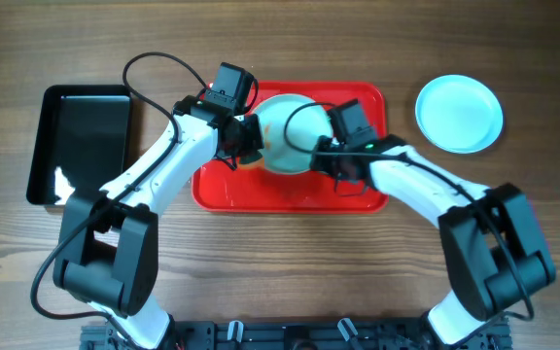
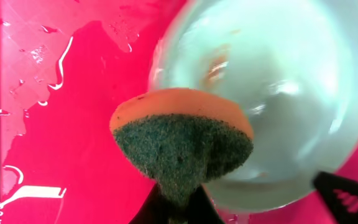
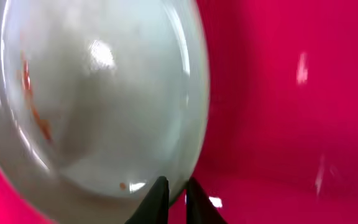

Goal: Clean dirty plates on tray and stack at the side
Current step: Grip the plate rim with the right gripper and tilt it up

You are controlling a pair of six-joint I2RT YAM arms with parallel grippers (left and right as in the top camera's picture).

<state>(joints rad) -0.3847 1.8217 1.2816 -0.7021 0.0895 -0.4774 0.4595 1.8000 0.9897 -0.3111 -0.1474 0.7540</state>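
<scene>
The job seems about midway: one clean plate sits on the worktop right of the tray, while the right gripper pinches a smeared plate's rim over the tray and the left gripper, clamped on a sponge, works its edge.

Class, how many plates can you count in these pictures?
2. One plate is tilted over the middle of the red tray; a second plate lies on the table, right of the tray. More may be hidden.
</scene>
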